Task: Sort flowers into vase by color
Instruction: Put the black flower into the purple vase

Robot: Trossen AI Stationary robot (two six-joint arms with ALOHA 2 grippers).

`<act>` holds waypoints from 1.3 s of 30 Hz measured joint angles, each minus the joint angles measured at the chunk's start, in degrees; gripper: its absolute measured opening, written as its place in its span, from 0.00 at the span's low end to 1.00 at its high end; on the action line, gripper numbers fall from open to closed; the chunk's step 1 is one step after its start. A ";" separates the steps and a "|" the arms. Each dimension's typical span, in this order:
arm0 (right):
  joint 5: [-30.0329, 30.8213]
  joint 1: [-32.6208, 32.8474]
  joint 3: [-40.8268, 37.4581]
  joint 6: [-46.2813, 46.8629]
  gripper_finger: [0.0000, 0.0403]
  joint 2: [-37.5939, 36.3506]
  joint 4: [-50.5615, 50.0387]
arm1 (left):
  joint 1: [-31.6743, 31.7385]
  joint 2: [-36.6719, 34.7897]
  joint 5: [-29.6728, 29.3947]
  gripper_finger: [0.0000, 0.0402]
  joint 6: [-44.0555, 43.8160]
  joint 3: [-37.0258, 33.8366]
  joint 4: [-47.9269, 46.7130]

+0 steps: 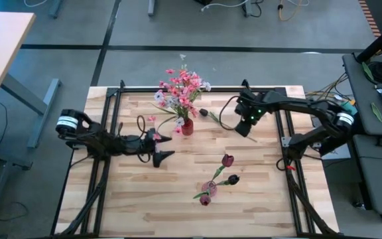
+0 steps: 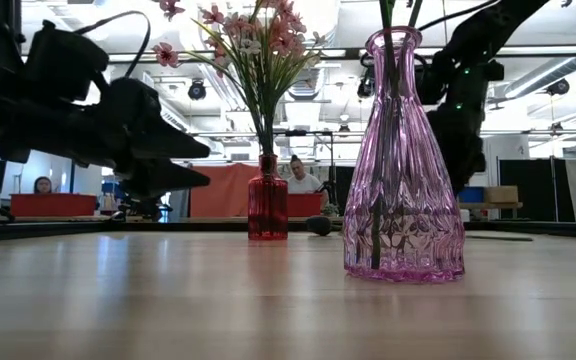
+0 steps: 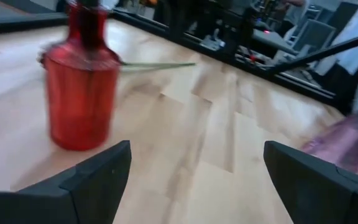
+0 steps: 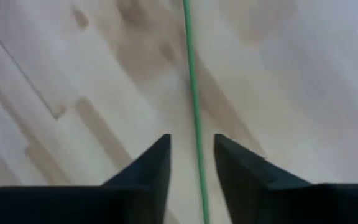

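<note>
A red vase [image 1: 187, 127] near the table's far edge holds pink and white flowers [image 1: 181, 89]. A clear pink vase [image 1: 209, 188] nearer the front holds dark red buds [image 1: 228, 160]. One black flower [image 1: 204, 113] lies on the table right of the red vase. Its green stem [image 4: 193, 93] runs between the slightly parted fingers of my right gripper [image 4: 191, 149], which points down over it [image 1: 245, 129]. The fingers stand on either side of the stem, with a gap showing. My left gripper [image 1: 161, 146] is open and level, left of the red vase [image 3: 79, 93].
Black frame rails [image 1: 284, 133] run along the table's left, right and far sides. Bare wood [image 1: 144, 199] lies at the front left. In the low view the pink vase [image 2: 400, 160] stands close in front, and people sit in the room behind.
</note>
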 joint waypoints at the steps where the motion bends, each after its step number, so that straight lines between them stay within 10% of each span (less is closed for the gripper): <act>1: 0.14 0.08 -0.02 -0.16 0.31 0.20 1.57 | -0.79 0.00 -0.02 0.87 -0.52 -0.02 -0.04; 9: 3.58 0.08 -0.81 -4.16 0.54 4.30 24.85 | -6.08 0.00 -4.07 0.84 -2.01 2.30 -0.72; 23: 6.98 0.91 -0.28 1.90 0.53 20.60 36.05 | -10.03 0.00 -4.62 0.84 -2.94 7.48 -8.55; 39: 9.50 2.35 -0.66 0.41 0.04 17.77 34.45 | -10.06 0.00 -5.77 0.84 -3.48 7.48 -8.78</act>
